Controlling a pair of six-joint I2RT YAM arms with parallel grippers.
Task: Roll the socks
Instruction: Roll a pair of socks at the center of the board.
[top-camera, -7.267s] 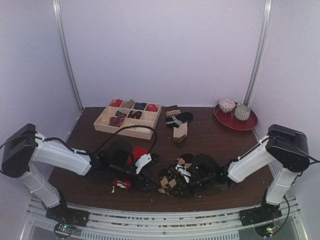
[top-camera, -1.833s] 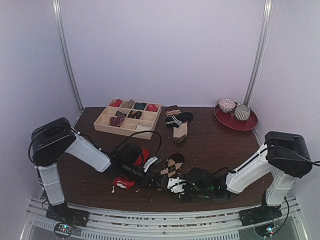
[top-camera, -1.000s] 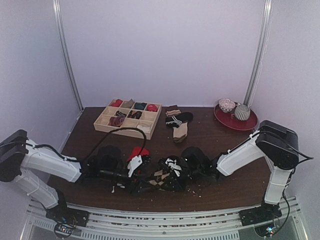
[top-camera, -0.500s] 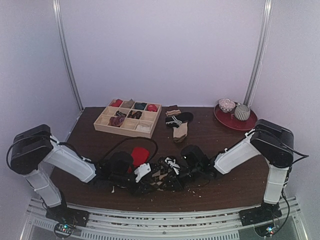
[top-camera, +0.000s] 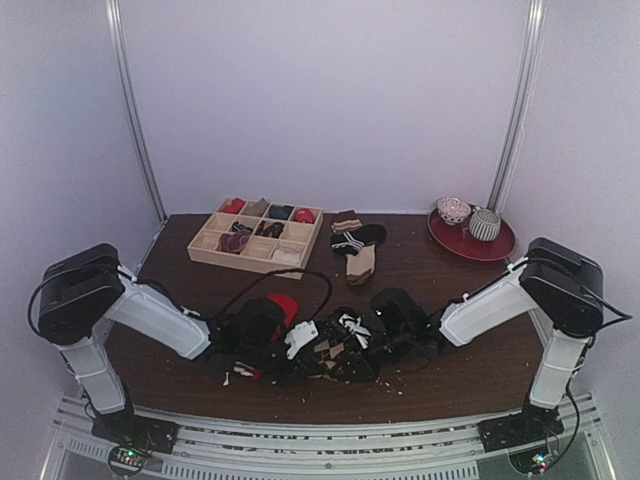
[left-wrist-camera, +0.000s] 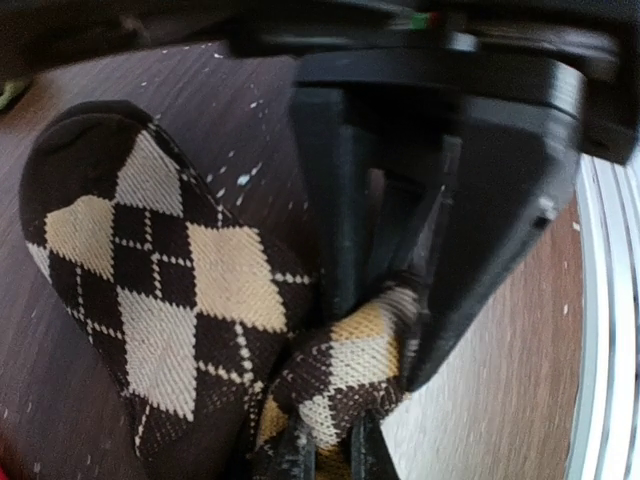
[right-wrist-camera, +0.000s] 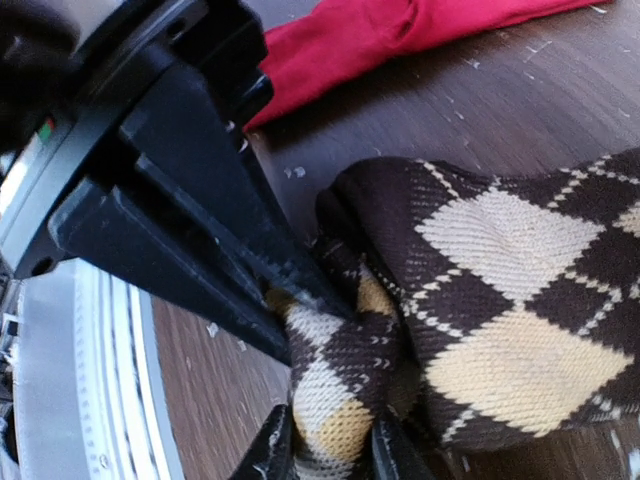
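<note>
The argyle sock (left-wrist-camera: 160, 290), judged limp, is pinched at its lower-frame fold by the left gripper (left-wrist-camera: 325, 452); the right gripper (right-wrist-camera: 330, 455) clamps it too.

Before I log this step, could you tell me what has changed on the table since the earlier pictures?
The left fingers, open a second ago, have closed on a fold of the argyle sock, which is now bunched between the two arms. The right fingers have the same fold between them. The left arm's elbow has lifted. The red sock, wooden tray, striped sock and red plate stayed put.
</note>
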